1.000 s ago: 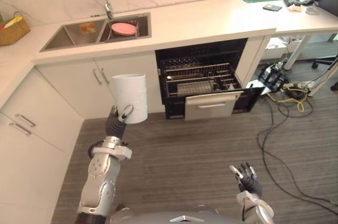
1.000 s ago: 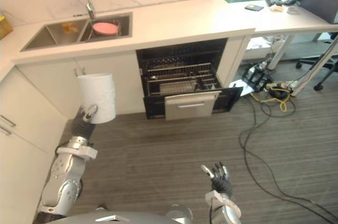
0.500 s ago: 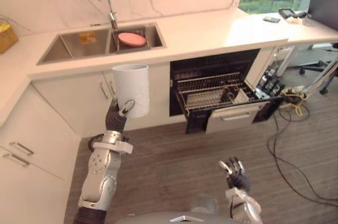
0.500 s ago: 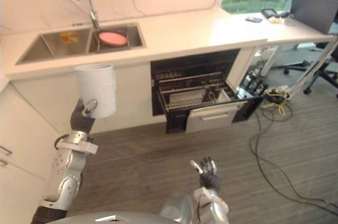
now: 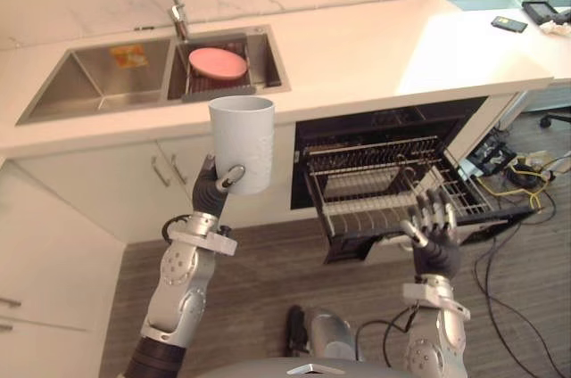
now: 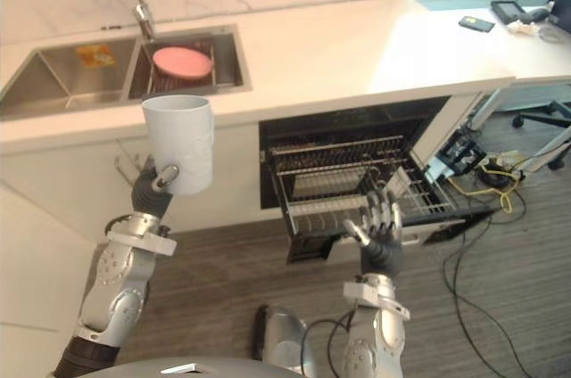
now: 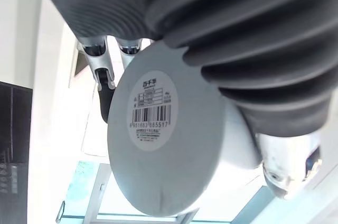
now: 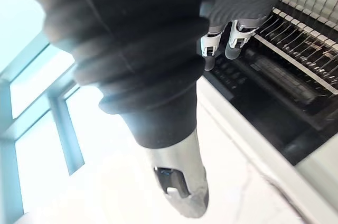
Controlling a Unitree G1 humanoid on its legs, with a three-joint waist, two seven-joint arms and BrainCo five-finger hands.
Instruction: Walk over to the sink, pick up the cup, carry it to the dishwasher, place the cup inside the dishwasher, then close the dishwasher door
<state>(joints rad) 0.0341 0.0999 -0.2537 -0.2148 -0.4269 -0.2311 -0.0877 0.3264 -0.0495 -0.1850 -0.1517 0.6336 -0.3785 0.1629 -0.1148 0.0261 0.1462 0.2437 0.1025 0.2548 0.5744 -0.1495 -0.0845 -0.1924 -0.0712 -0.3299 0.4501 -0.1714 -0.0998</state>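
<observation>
Kitchen; sink [image 5: 89,84], open dishwasher [image 5: 375,173], white countertop [image 5: 375,48]

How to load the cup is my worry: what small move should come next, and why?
Probably swing the left hand rightward and down, bringing the cup over the pulled-out rack. The cup is held upright before the cabinet, left of the open dishwasher; the open right hand hovers at the rack's front.

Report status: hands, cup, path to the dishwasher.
Left hand shut on tall white cylindrical cup, held upright. Right hand open, in front of pulled-out metal wire dishwasher rack. Nothing between cup and rack.
</observation>
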